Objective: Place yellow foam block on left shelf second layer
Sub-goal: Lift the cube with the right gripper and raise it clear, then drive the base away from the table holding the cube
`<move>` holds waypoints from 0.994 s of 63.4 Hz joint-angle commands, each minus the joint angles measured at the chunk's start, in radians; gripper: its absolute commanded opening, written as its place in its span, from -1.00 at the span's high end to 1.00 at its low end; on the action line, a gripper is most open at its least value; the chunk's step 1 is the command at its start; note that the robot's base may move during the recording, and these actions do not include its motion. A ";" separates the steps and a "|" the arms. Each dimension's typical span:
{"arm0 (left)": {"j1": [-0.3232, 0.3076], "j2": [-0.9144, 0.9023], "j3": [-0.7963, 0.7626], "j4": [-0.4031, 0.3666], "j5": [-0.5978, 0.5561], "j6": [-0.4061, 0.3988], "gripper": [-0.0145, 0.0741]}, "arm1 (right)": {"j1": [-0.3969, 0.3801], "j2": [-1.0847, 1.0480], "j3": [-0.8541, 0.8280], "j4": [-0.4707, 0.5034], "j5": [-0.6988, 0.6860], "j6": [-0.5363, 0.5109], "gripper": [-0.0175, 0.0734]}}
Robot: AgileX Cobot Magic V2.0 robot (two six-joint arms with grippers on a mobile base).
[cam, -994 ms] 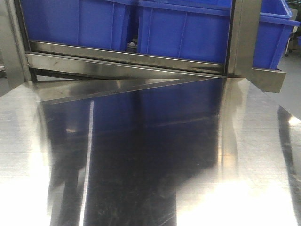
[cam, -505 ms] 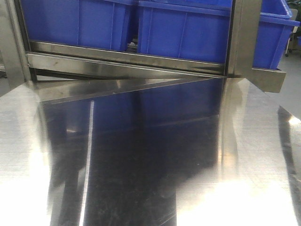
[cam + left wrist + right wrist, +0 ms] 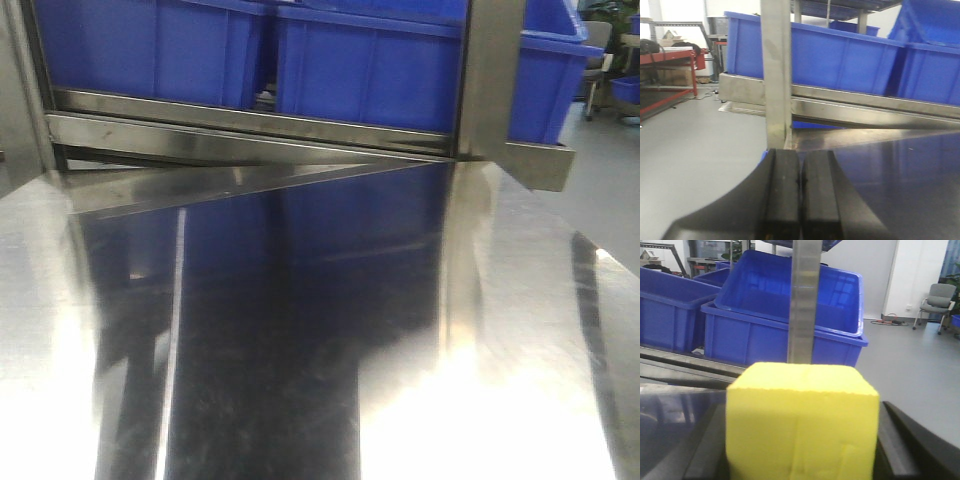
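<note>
The yellow foam block fills the lower middle of the right wrist view. My right gripper is shut on it, one dark finger on each side. Behind the block rises a steel shelf post. My left gripper is shut with nothing between its pads, well above the steel tabletop, just in front of another shelf post. The front view shows the shelf's steel rail past the tabletop's far edge. Neither gripper nor the block shows in that view.
Blue bins stand side by side on the shelf level above the reflective tabletop. A tilted blue bin rests in another. Grey floor lies left of the table; a chair stands far right.
In the front view the shelf, post and bins have slid about 25 pixels leftward, so the view has shifted to the right. More floor shows at the right edge.
</note>
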 commanded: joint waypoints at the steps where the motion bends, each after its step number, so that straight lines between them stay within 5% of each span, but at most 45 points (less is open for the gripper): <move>1: 0.001 -0.021 0.028 -0.006 -0.082 -0.003 0.39 | -0.006 0.006 -0.029 0.001 -0.088 -0.009 -0.55; 63: 0.001 -0.021 0.028 -0.006 -0.082 -0.003 0.39 | -0.006 0.006 -0.029 0.001 -0.088 -0.009 -0.55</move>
